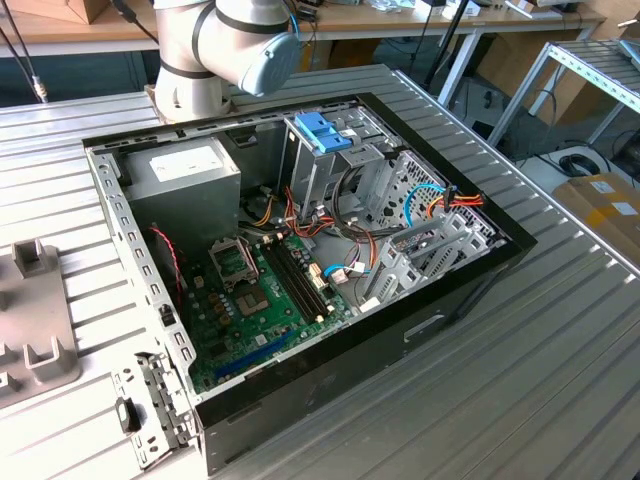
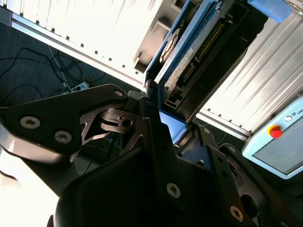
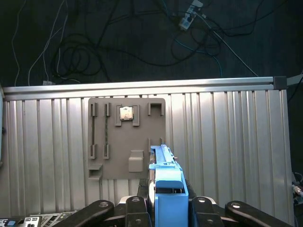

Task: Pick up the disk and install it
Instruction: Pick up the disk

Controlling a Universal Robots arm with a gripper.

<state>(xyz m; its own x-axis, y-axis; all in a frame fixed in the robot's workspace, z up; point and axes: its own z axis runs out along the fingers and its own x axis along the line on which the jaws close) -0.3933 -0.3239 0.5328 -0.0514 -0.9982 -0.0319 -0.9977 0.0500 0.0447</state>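
Observation:
In both wrist views my gripper point(image 3: 168, 204) is shut on the disk point(image 3: 166, 182), which stands on edge between the fingers. The disk's light-blue plastic frame faces the first wrist view. In the second wrist view the disk point(image 2: 189, 54) shows its dark body, a connector row and the blue frame, reaching out from the gripper point(image 2: 161, 120). Past the held disk lies a grey fixture plate point(image 3: 125, 137) on the ribbed metal table point(image 3: 227, 142). The exterior view shows the open computer case point(image 1: 480, 262) with a metal drive cage point(image 1: 335, 170).
A blue latch point(image 1: 322, 130) tops the cage, and a grey box with a white sticker point(image 1: 185, 175) sits in the case beside the motherboard point(image 1: 255, 300). The arm's base point(image 1: 230, 50) stands behind the case. A red-button pendant point(image 2: 274, 137) lies near the table edge. Cables lie on the dark floor point(image 3: 142, 42).

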